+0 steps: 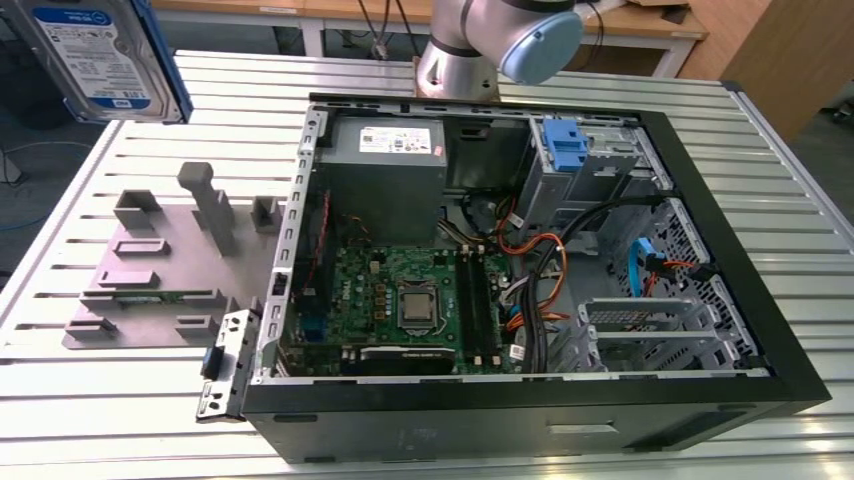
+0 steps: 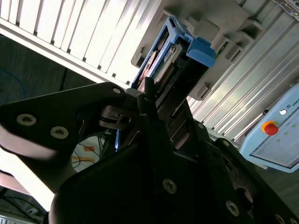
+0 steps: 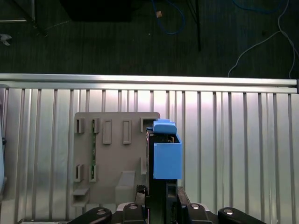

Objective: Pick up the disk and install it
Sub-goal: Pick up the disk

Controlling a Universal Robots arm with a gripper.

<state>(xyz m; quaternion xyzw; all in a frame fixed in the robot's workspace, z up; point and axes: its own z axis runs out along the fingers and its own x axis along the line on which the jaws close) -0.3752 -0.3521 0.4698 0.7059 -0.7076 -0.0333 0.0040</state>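
Note:
The disk (image 1: 107, 60), silver with a white-and-blue label and blue side rails, hangs in the air at the exterior view's upper left, high above the grey fixture plate (image 1: 147, 270). In the first wrist view the disk (image 3: 166, 158) stands edge-on over the plate (image 3: 112, 158), and my gripper (image 3: 156, 193) is shut on its lower end. The second wrist view has the disk (image 2: 173, 60) reaching out from between the dark fingers of the gripper (image 2: 149, 100).
An open black computer case (image 1: 747, 250) lies on the slatted metal table (image 1: 80, 420), with a motherboard (image 1: 400, 305), cables and a blue bracket (image 1: 566, 145) in its drive bay. The arm's base (image 1: 461, 60) stands behind the case. A pendant (image 2: 275, 135) lies on the table.

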